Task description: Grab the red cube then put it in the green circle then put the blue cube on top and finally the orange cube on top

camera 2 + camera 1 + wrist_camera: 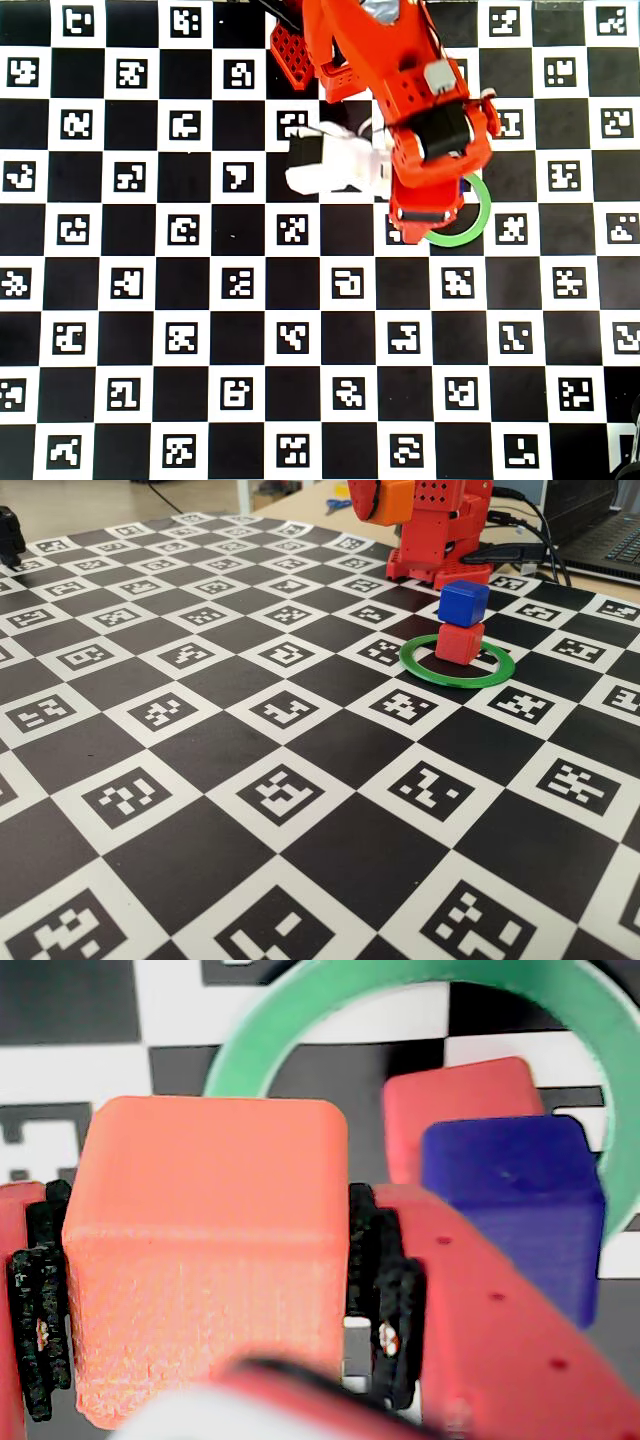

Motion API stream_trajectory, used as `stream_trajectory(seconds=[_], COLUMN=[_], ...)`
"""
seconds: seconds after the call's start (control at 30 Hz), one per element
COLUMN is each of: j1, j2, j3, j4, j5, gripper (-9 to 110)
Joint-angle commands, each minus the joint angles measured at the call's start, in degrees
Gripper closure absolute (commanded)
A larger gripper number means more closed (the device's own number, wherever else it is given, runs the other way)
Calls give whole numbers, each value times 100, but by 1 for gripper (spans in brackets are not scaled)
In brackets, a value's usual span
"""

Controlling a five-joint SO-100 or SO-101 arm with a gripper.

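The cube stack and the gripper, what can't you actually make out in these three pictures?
- Overhead view: the arm covers the stack; only a sliver of the blue cube and part of the green circle show.
- Fixed view: the top edge cuts off the gripper and the orange cube.
- Wrist view: the blue cube hides most of the red cube.

Blue cube (463,602) atop red cube (460,643), ringed green

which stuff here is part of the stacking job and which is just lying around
Job:
- orange cube, held in the gripper
- blue cube, on the red cube
- green ring around the stack

Lying about:
- laptop
- cables
- checkered mat
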Motion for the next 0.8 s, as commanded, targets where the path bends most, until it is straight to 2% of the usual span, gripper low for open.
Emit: stream_trajectory(seconds=[0.0, 0.37, 0.77], j1=[-220, -1055, -1978], j2=[677, 1011, 378], j3=[281, 923, 791], j4=[-88, -308, -475], j5=[79, 571, 1239], gripper=[95, 95, 92])
